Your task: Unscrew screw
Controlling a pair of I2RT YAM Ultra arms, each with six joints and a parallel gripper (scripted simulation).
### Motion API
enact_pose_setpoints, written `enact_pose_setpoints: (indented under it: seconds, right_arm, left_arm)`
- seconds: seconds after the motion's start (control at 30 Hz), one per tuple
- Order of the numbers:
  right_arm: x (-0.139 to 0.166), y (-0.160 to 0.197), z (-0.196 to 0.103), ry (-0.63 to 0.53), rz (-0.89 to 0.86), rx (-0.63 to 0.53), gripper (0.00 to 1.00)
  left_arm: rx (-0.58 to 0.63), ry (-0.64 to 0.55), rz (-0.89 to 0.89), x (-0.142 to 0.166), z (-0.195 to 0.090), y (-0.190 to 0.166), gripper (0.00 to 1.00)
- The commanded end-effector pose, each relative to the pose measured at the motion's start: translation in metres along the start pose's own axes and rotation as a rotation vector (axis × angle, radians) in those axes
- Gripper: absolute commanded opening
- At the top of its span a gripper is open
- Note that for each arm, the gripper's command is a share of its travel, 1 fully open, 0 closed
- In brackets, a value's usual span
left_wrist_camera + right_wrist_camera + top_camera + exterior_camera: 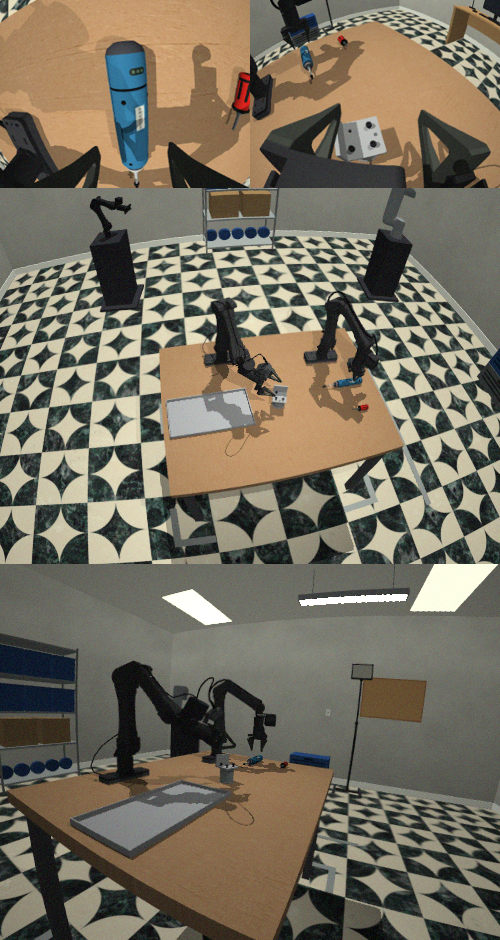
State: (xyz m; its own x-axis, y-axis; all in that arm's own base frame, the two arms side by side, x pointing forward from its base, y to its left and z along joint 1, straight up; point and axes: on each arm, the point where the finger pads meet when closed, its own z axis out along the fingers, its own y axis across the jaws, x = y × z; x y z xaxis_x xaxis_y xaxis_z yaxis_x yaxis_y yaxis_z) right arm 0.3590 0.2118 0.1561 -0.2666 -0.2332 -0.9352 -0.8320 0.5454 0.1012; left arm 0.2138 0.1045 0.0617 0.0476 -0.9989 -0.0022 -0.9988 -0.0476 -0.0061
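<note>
The electric screwdriver (pixel 348 382) (pixel 255 760) (pixel 129 105) (pixel 306 58) is showing blue with a dark grey end cap; the small screwdriver (pixel 363 407) (pixel 284 764) (pixel 242 91) (pixel 342 40) is displaying red and black. The bench (pixel 300 448) (pixel 240 859) (pixel 168 21) (pixel 397 71) is appearing light brown, the floor (pixel 115 473) (pixel 400 844) (pixel 418 31) is presenting cream and mottled dark green in a star-and-circle pattern.
</note>
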Motion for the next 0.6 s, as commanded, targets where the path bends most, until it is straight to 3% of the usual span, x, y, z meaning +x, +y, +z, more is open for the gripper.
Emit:
enact_pose_setpoints:
  seconds: [0.0,0.37,0.57]
  right_arm:
    - [-0.001,-0.004,0.009,0.039,0.047,0.012,0.86]
    - [-0.009,-0.024,0.046,0.144,0.174,0.079,0.86]
    - [-0.009,-0.025,0.050,0.153,0.183,0.087,0.86]
  left_arm:
    - [0.000,0.000,0.002,0.000,-0.002,0.000,0.65]
    - [0.000,0.000,0.002,0.000,-0.002,0.000,0.65]
    - [0.000,0.000,0.002,0.000,-0.002,0.000,0.65]
